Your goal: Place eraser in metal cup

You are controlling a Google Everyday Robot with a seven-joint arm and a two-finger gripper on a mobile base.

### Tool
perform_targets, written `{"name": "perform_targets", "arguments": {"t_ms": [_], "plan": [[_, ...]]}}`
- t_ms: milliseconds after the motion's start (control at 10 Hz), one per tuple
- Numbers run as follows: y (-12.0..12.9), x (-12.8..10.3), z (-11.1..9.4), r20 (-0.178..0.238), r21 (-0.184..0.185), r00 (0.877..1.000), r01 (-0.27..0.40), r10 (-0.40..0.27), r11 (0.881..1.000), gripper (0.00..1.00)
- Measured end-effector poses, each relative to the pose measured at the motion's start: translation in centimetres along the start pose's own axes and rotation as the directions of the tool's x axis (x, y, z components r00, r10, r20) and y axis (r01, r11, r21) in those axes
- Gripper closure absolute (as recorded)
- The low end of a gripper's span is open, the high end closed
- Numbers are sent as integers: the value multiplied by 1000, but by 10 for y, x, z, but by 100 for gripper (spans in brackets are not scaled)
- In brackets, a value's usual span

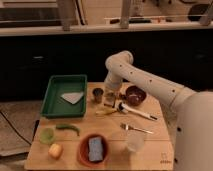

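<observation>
— Stage of the job, as you read it?

— Late in the carry, lining up with the cup, I judge. The gripper (111,99) hangs over the far middle of the table (155,146). A small pale block that I take for the eraser (109,103) sits right at its tip. The gripper is shut, but whether it holds the eraser, I cannot tell.

— And the metal cup?

— Just beside the gripper, on the side toward the green tray (55,107). The metal cup (98,93) stands upright, near the eraser but apart from it. On the gripper's other side is a dark red bowl (135,94).

— What does the next move call for?

— If the hold is sure: a short shift toward the tray side, then a release straight above the mouth. The mouth looks narrow and the eraser seems about as long as the cup is tall. It should go in end-first, since laid flat it may bridge the rim or tip the cup.

— Anything you can't make out?

— The gripper's tip blends with the eraser, so contact is unclear. The cup's inside is dark. The robot's body (195,125) is cut off at the edge. A yellowish thing (102,112) on the gripper's near side I cannot identify.
</observation>
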Motion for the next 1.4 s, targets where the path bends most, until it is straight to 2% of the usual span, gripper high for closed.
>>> {"name": "perform_targets", "arguments": {"t_ms": [300,600,1100,1400], "plan": [[-25,4,-7,-15,-13,998,68,-68,998,99],[-48,9,-6,-12,-29,993,117,-117,993,99],[-78,21,-8,7,-53,983,183,-183,982,99],[-93,34,2,37,-73,980,200,-198,977,99]]}}
